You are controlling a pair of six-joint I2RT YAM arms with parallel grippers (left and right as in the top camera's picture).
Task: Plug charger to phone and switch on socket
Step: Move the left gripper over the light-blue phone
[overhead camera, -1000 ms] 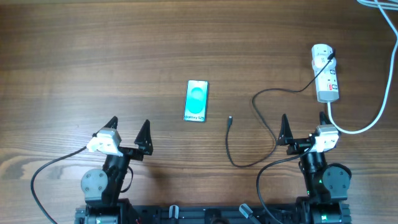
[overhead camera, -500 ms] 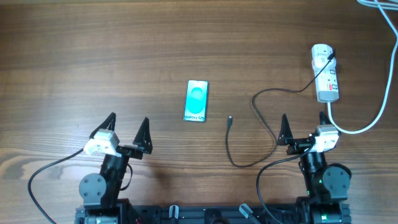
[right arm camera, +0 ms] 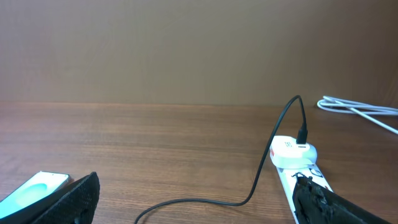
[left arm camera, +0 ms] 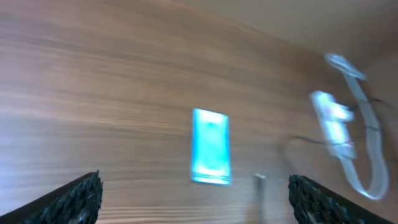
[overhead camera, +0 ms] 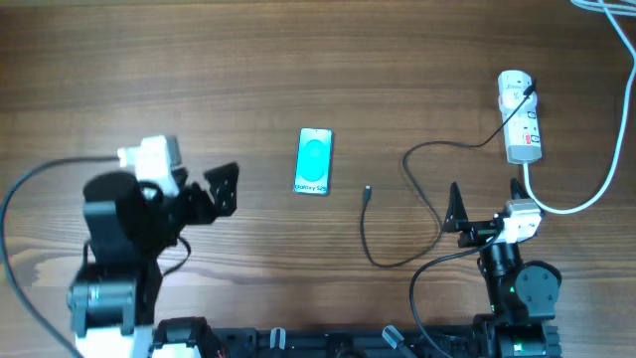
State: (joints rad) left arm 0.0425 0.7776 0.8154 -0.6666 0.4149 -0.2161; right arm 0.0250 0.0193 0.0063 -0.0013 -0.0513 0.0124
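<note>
The phone [overhead camera: 314, 161] lies flat mid-table, cyan screen up; it also shows in the left wrist view [left arm camera: 210, 147] and at the right wrist view's left edge [right arm camera: 31, 190]. The charger [overhead camera: 417, 149] runs from its loose connector tip right of the phone to a black plug in the socket [overhead camera: 519, 117], a white power strip at the far right [left arm camera: 333, 121] [right arm camera: 298, 158]. The cable crosses the right wrist view [right arm camera: 261, 180]. My left gripper [overhead camera: 199, 184] [left arm camera: 196, 205] is open, raised left of the phone. My right gripper [overhead camera: 485, 204] [right arm camera: 199, 199] is open near the front edge, below the socket.
A thick white cord [overhead camera: 596, 189] loops from the socket along the table's right side to the top right corner. The robots' own black cables [overhead camera: 30, 199] hang by each arm base. The left wrist view is motion-blurred.
My left arm has lifted off its rest and tilted up, its gripper still open and now facing the phone. The right arm, phone, charger and socket have not moved.
</note>
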